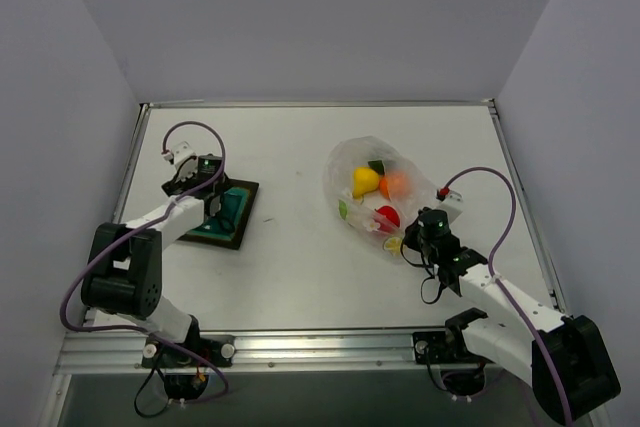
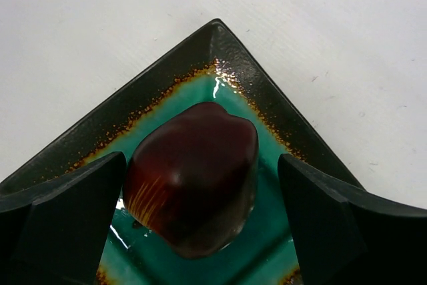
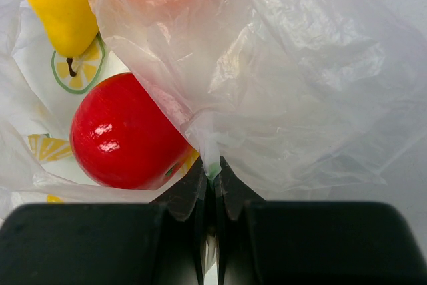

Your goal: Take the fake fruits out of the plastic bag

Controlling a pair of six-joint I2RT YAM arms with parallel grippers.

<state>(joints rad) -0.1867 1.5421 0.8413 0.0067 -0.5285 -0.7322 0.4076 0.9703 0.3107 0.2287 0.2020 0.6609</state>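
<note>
My right pincer [image 3: 213, 171] is clenched on a thin fold of the bag [image 3: 300, 85] near the bench's [image 1: 300, 277] right edge. The film may slip or tear (little is pinched). The left pincer [image 2: 201, 195] stands released around the dark fruit [image 2: 190, 165] on the tray [image 2: 167, 71], and a crooked lift could knock it off. Farther in, the red ball [image 3: 123, 135] and pear [image 3: 57, 5] lie bagged.

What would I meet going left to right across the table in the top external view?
The dark square tray → yellow pear → orange fruit. Both fruits lie inside the plastic bag. The red fruit and right gripper overlap them sideways, so they are left out.
</note>
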